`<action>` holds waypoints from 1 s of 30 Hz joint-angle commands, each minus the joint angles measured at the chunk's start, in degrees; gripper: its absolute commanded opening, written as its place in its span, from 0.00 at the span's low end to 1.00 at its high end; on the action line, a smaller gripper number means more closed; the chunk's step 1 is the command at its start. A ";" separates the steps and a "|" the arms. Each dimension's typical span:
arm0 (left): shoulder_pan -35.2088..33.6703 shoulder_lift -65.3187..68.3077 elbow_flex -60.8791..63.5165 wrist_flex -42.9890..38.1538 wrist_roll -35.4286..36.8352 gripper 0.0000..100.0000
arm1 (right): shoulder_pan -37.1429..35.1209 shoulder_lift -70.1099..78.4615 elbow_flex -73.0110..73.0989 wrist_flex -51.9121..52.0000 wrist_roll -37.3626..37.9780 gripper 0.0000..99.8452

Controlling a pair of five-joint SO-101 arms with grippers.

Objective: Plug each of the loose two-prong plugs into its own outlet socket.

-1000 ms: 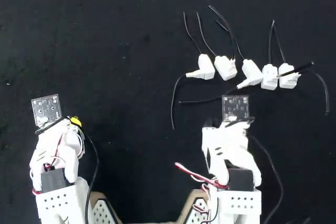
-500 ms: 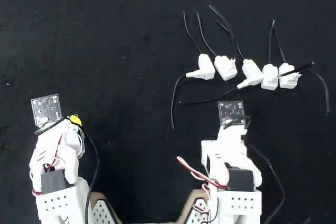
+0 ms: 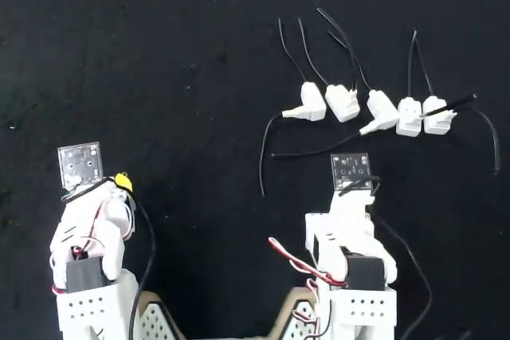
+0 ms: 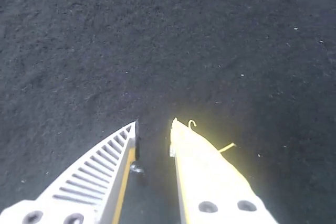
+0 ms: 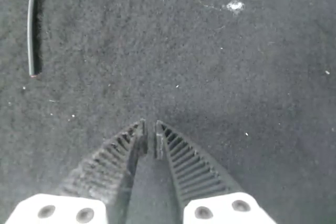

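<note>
Your bench (image 3: 159, 77) wears matt black cloth, fuzzy and rough; the plugs (image 3: 344, 103) look smooth white plastic, the right arm's fingers (image 5: 186, 161) ribbed matt plastic.

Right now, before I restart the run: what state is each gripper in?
Left gripper: slightly open, empty.
Right gripper: all but shut, holding nothing.

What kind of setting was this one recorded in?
Probably a robotics lab bench: a black cloth-covered table, two arms fixed at its near edge, and a row of white plugs with short loose wires.
</note>
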 commanded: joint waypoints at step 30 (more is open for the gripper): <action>8.92 -0.35 1.10 0.26 0.70 0.12 | 0.79 -5.05 -0.31 0.44 0.09 0.01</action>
